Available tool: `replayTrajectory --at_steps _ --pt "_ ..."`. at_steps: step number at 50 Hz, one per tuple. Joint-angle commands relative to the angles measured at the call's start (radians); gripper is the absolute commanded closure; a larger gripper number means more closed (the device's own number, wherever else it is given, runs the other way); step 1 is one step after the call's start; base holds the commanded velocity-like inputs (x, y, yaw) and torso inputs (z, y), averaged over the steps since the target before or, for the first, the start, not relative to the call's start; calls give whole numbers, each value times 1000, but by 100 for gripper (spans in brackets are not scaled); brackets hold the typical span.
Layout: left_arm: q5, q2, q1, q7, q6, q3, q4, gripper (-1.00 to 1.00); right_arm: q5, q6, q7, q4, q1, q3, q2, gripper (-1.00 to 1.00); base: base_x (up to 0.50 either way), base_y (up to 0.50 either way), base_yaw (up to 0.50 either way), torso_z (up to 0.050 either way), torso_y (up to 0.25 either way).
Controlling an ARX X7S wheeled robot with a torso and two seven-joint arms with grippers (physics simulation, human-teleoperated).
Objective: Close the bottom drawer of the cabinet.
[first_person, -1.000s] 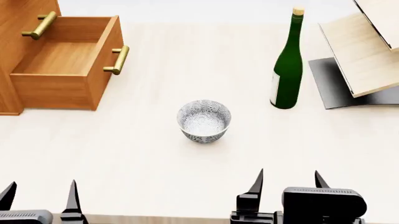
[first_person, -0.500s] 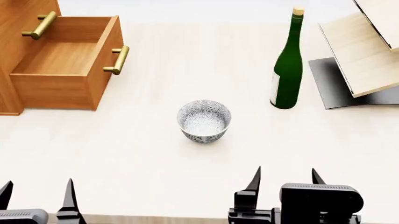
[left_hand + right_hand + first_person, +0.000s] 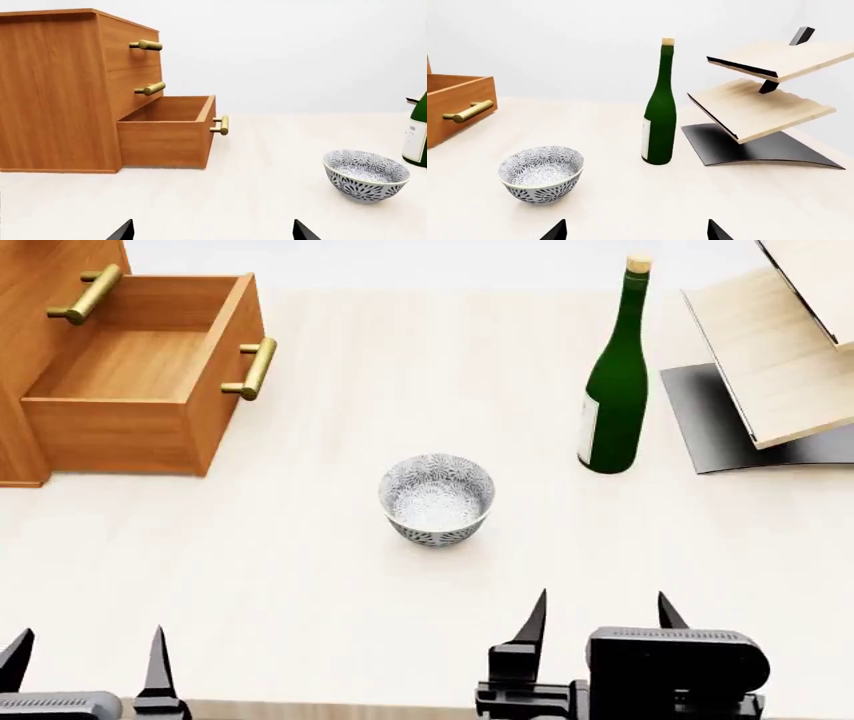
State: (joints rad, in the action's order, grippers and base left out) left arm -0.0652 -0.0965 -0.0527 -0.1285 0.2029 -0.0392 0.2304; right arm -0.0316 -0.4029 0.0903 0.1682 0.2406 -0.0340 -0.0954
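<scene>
The orange-brown cabinet [image 3: 34, 350] stands at the table's far left, also in the left wrist view [image 3: 53, 90]. Its bottom drawer [image 3: 140, 390] is pulled out wide and empty, with a brass bar handle [image 3: 252, 368] on its front; it also shows in the left wrist view [image 3: 167, 132] and partly in the right wrist view [image 3: 457, 107]. My left gripper [image 3: 87, 660] is open and empty at the near left edge, far from the drawer. My right gripper [image 3: 601, 618] is open and empty near the front edge, right of centre.
A patterned white bowl [image 3: 437, 498] sits mid-table. A green bottle [image 3: 617, 380] stands at the back right, beside a pale slanted wooden rack [image 3: 781, 350] on a dark base. Two upper drawers [image 3: 133, 65] are shut.
My right gripper has moved slightly forward and left over the table. The left gripper has barely moved. The drawer has not moved.
</scene>
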Motion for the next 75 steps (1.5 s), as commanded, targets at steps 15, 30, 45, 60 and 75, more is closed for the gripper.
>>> replayTrajectory --at_steps 15,30,45,60,75 --pt "43 27 0 23 1 14 7 -100 40 -199 41 289 -80 -84 54 -100 0 0 0 0 0" --pt "23 7 0 2 -2 -3 3 -100 13 -189 62 273 -77 -111 22 -100 0 79 0 0 0" --pt "6 -11 0 -18 -1 -19 5 -100 -21 -182 70 276 -66 -123 8 -100 0 500 0 0 0" --pt "-3 -26 -2 -36 -10 -37 -9 -100 -47 -175 89 276 -66 -130 -7 -100 0 500 0 0 0" --pt "-11 -39 -2 -52 -15 -50 -14 -100 -73 -165 104 278 -71 -132 -17 -100 0 500 0 0 0"
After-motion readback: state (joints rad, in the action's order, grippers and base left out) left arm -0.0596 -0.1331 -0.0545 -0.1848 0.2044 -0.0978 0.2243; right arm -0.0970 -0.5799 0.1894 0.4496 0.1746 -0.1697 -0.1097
